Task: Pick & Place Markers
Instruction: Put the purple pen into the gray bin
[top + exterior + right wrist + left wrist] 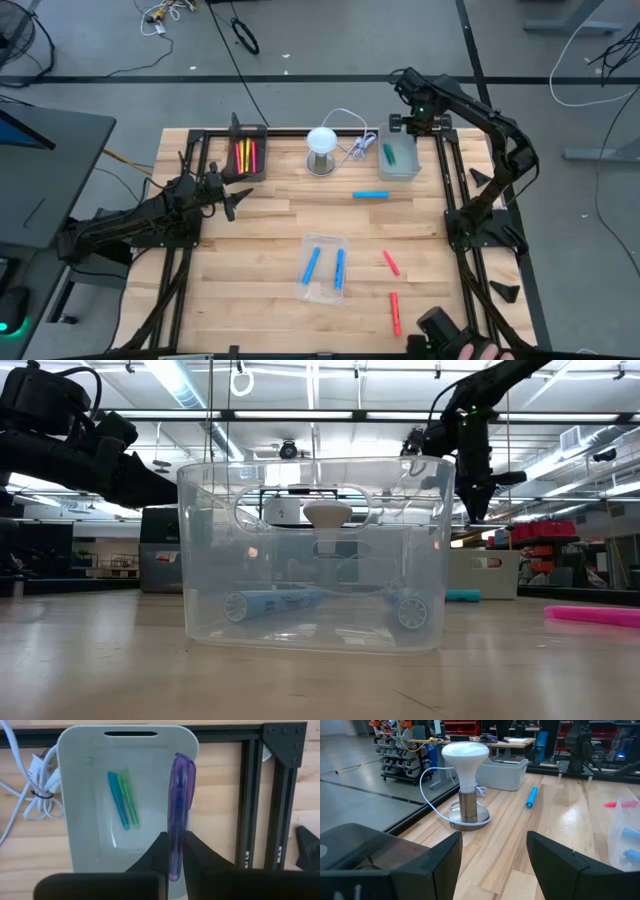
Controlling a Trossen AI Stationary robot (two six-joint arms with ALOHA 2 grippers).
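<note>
My right gripper (174,845) is shut on a purple marker (180,795) above the grey tray (80,780) at the table's far right (398,158), where a teal marker (118,800) and a green marker (129,797) lie. My left gripper (495,860) is open and empty at the table's left (232,197), pointing toward the lamp (465,785). A black tray (243,152) holds red and yellow markers. A clear tray (325,266) holds two blue markers. A blue marker (370,195) and two red markers (390,262) lie on the table. My right gripper pinches the purple marker between its two fingers (161,851), near one end of it (175,865). The fingers come from above, pointing down. The rest of the marker sticks out past the fingertips, lifted clear above the grey tray.
A white lamp with a cord (322,150) stands at the far middle, between the black and grey trays. In the low view the clear tray (315,550) fills the foreground. A person's hand (480,352) shows at the near right edge.
</note>
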